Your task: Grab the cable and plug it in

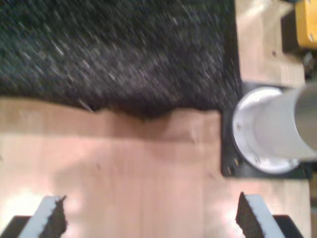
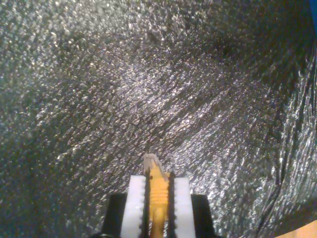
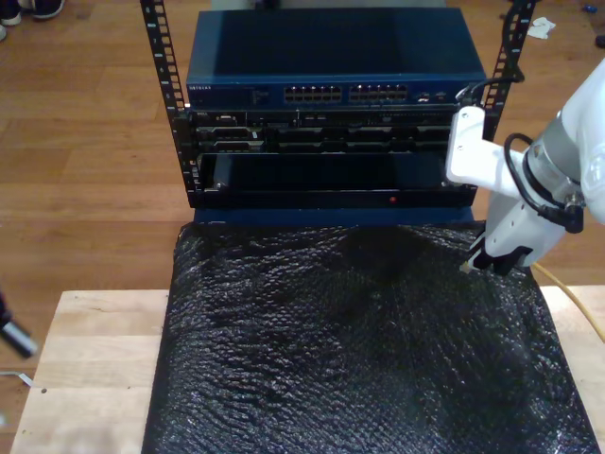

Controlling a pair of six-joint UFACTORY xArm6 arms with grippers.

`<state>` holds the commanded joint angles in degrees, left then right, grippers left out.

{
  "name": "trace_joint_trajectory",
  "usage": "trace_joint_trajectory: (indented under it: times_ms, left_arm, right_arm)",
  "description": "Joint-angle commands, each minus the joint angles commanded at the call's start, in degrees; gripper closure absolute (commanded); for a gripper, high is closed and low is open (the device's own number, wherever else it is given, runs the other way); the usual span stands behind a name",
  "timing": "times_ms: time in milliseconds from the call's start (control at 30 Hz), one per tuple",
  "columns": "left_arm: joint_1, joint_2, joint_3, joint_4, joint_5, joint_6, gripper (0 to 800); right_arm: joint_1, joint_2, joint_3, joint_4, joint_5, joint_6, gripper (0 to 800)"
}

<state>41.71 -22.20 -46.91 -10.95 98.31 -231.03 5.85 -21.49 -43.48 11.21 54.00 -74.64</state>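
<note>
You've got my second gripper (image 2: 157,186) pinching the cable (image 2: 157,198): white pads (image 2: 136,201) pressed tight on either side of the yellow-orange jacket, w/ the small clear plug (image 2: 150,161) poking out just past the fingertips. In the exterior view that same gripper (image 3: 484,264) sits at the view's right, hanging just over the far right part of the black foam mat (image 3: 350,350), plug tip (image 3: 466,269) pointing toward the view's left and down. The rest of the cable (image 3: 579,301) trails off behind the gripper toward the exterior view's right edge, across the wooden table (image 3: 85,350).

Mat under the plug is crinkly, shiny black (image 2: 148,89); can't tell if the plug touches it or floats just above.

Rack (image 3: 331,104) stands beyond the mat's far edge in the exterior view. Blue switch (image 3: 336,93) on top w/ two blocks of ports (image 3: 345,94) along its front, darker units below. Plug is well apart from those ports, lower and toward the view's right.

My first gripper (image 1: 148,218): fingers spread wide, dark-padded tips (image 1: 54,220) apart w/ nothing between them, bare table (image 1: 138,173) below. Ahead of it you see the mat's edge (image 1: 119,59) and a round white arm base (image 1: 267,131) on a black plate. Pic is blurry.
</note>
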Motion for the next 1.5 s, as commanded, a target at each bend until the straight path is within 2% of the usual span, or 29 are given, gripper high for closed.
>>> trace_joint_trajectory:
  times_ms: [267, 500, 600, 1033, 1500]
  left_arm:
    - [12.0, -0.1, 5.5, 6.1, -1.2, 14.0, 0]
    - [19.9, -0.2, 12.3, 10.4, -5.1, 21.5, 0]
    - [22.2, -1.5, 15.2, 12.0, -5.7, 23.6, 0]
    - [23.6, -10.7, 25.7, 17.7, -6.7, 28.7, 0]
    - [26.5, -11.1, 30.9, 19.2, -13.5, 31.6, 0]
  right_arm:
    - [0.2, 1.0, 0.2, 0.0, -0.5, 0.5, 800]
    - [0.3, 1.0, 1.1, 0.0, -0.8, 0.6, 799]
    - [0.4, 1.0, 2.0, 0.0, -2.4, 0.4, 799]
    - [0.6, 1.7, 2.8, -0.6, -3.4, 0.4, 799]
    - [0.6, 1.7, 4.3, -0.8, -3.9, 0.2, 799]
